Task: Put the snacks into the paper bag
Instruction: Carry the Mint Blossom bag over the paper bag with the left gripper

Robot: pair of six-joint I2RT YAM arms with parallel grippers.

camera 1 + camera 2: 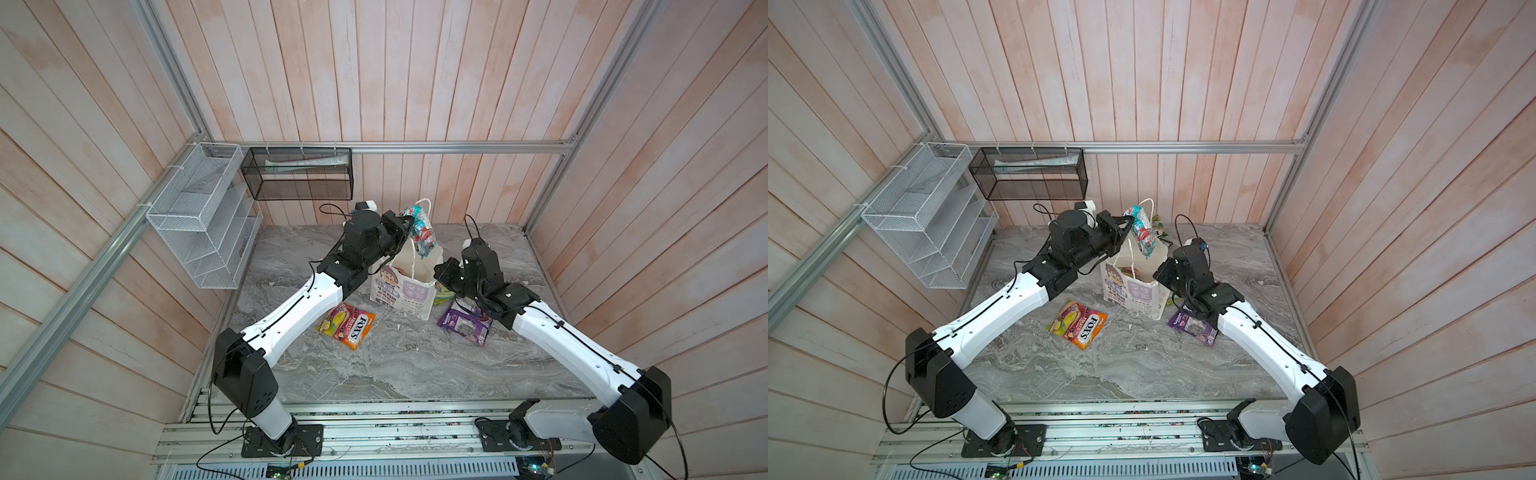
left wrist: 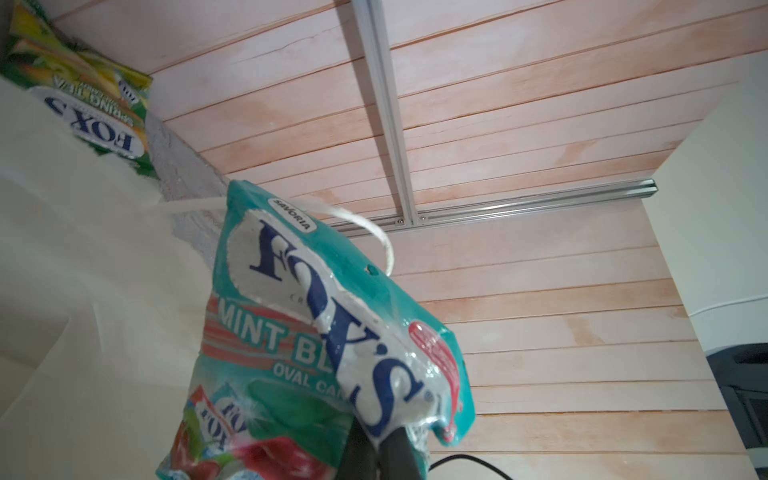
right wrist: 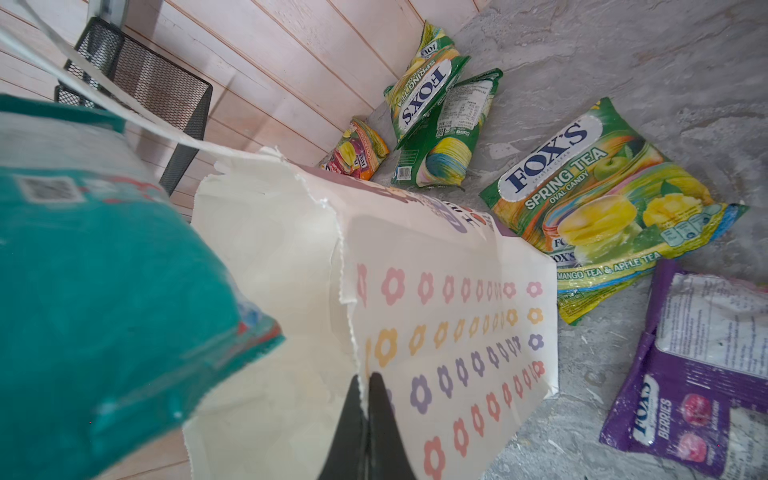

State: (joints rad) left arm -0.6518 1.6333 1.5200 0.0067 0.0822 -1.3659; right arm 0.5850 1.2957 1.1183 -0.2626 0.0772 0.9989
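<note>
The left jaws are clamped on one corner of the teal Fox's Mint packet, which hangs with its lower end at the open mouth of the paper bag. The right jaws are closed, seemingly pinching the bag's flowered side wall at its ragged rim, though that close view leaves some doubt.

The packet should go lower, well inside the mouth, before release. It should also steer clear of the cord handle arching just behind it, since the bag is light and could tip.

A Spring Tea packet lies against the bag's foot, with a purple Berries packet beside it under the right arm. An orange-pink Fox's packet lies on the counter in front. More packets sit by the back wall. The black mesh basket hangs well clear.
</note>
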